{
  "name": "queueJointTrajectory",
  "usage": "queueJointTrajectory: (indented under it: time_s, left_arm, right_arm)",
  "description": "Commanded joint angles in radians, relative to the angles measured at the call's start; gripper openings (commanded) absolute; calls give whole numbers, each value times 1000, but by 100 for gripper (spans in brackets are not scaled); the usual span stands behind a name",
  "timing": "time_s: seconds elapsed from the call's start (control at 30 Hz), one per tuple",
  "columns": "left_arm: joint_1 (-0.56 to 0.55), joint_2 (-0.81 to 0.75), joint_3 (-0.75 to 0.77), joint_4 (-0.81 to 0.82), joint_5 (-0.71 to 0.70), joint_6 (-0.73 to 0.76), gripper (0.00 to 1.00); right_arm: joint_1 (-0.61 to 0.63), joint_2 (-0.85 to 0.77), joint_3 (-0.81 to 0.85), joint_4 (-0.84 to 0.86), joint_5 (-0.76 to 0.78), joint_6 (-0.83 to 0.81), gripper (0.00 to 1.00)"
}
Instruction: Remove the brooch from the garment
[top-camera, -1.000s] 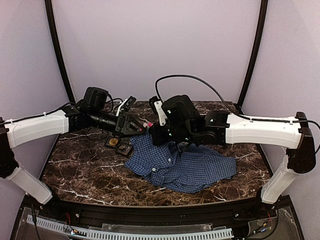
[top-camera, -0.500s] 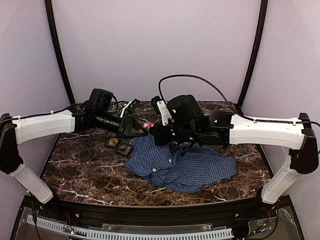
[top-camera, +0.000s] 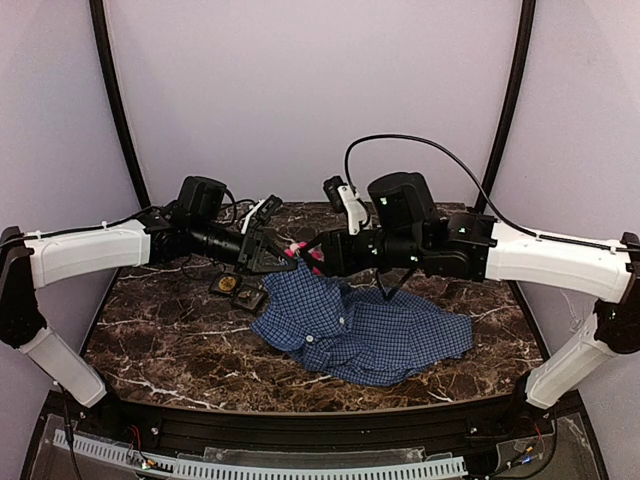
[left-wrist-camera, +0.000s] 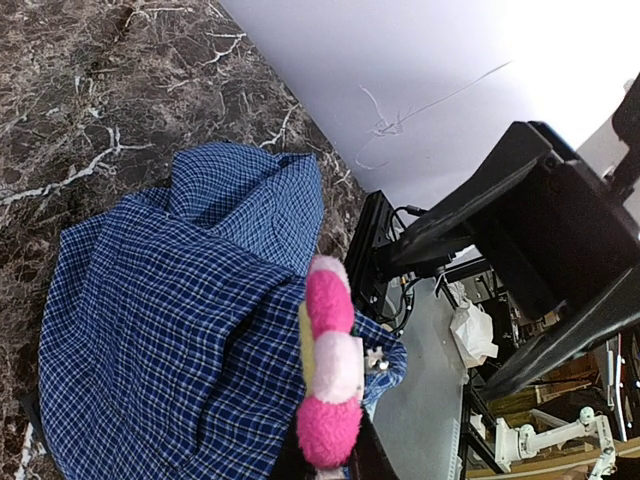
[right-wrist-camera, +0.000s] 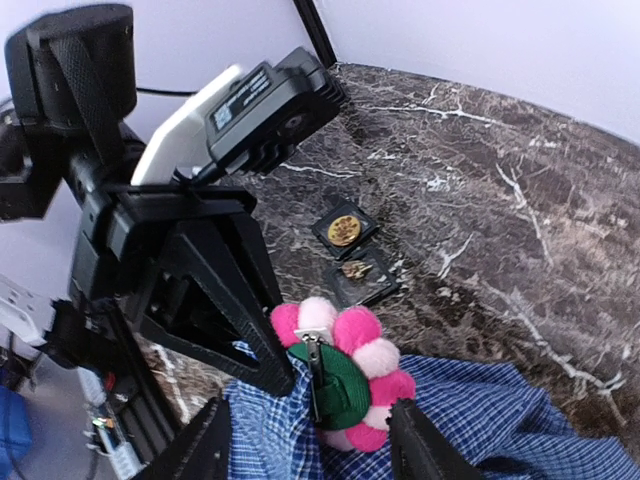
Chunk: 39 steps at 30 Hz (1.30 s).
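Observation:
The brooch (right-wrist-camera: 352, 372) is a fluffy pink and pale pink flower with a green back and a metal pin; it also shows in the left wrist view (left-wrist-camera: 328, 370) and from above (top-camera: 297, 249). My left gripper (left-wrist-camera: 326, 466) is shut on the brooch, holding it above the table (top-camera: 283, 255). A corner of the garment (top-camera: 360, 328), a blue check shirt, is lifted up to the brooch, and the rest lies on the marble. My right gripper (right-wrist-camera: 310, 445) stands open just right of the brooch, its fingers on either side of the cloth (right-wrist-camera: 500, 420) without touching.
A black slotted tray (top-camera: 238, 290) sits on the marble left of the shirt, holding a round gold piece (right-wrist-camera: 345, 230) and a smaller one (right-wrist-camera: 358, 270). The two wrists nearly meet above the shirt's back left corner. Black posts and a pale wall ring the table.
My left gripper has shut on the brooch. My right gripper has opened, and its arm has risen and drawn back to the right.

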Motion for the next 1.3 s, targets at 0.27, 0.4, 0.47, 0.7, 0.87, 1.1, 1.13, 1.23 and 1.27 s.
queueJointTrajectory:
  time_s: [0.27, 0.4, 0.47, 0.7, 0.87, 1.1, 1.13, 1.23, 1.27]
  left_arm:
    - [-7, -43, 49, -73, 118, 91, 1]
    - [-18, -47, 86, -144, 128, 138, 1]
    - [-24, -50, 91, -155, 127, 144, 1]
    - [-44, -49, 112, -159, 117, 146, 1]
    - [-52, -49, 126, -161, 112, 145, 1]
    - [-55, -52, 127, -158, 106, 140, 1]
    - [-56, -51, 127, -158, 106, 140, 1]
    - [-56, -51, 130, -158, 107, 139, 1]
    - [-57, -51, 131, -159, 105, 139, 1]
  right_arm:
    - [-199, -70, -96, 168, -660, 51, 87]
    - [-224, -44, -116, 220, -786, 80, 87]
    - [-227, -23, -112, 219, -823, 84, 86]
    - [-227, 12, -131, 271, -867, 119, 68]
    - [-227, 35, -137, 299, -898, 137, 51]
    - [-227, 49, -145, 306, -905, 144, 35]
    - [-227, 53, -143, 310, -906, 147, 33]
    - [-227, 60, -143, 311, -907, 149, 27]
    - [-225, 61, -144, 310, -904, 150, 25]
